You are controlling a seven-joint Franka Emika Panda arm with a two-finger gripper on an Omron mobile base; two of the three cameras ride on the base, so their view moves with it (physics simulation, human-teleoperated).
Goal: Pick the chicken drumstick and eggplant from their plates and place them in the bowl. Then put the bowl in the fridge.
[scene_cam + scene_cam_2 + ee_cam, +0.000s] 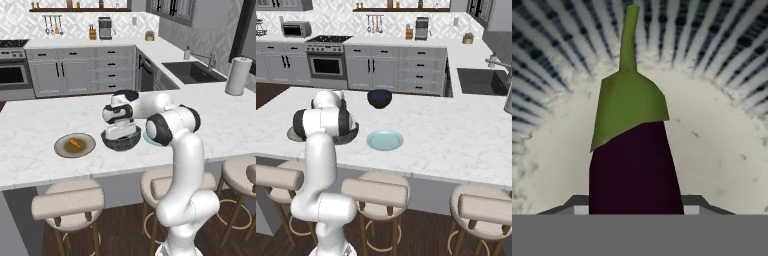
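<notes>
My gripper (120, 131) is lowered into the grey-blue streaked bowl (121, 144) on the island counter. In the hand view the gripper (635, 206) is shut on the dark-purple eggplant (634, 165). Its green stem cap points away from me, over the bowl's pale inside (712, 145). The orange-brown chicken drumstick (74, 143) lies on the olive-brown plate (62, 148), left of the bowl. The pale teal plate (385, 140) sits bare to the right of the bowl (351, 134), which my arm partly hides. The fridge is out of view.
A smaller dark navy bowl (379, 98) stands farther back on the island. A sink (192, 71) and a paper towel roll (238, 76) are at the right. Stools (67, 205) line the counter's near edge. Cabinets and an oven (326, 64) run along the back wall.
</notes>
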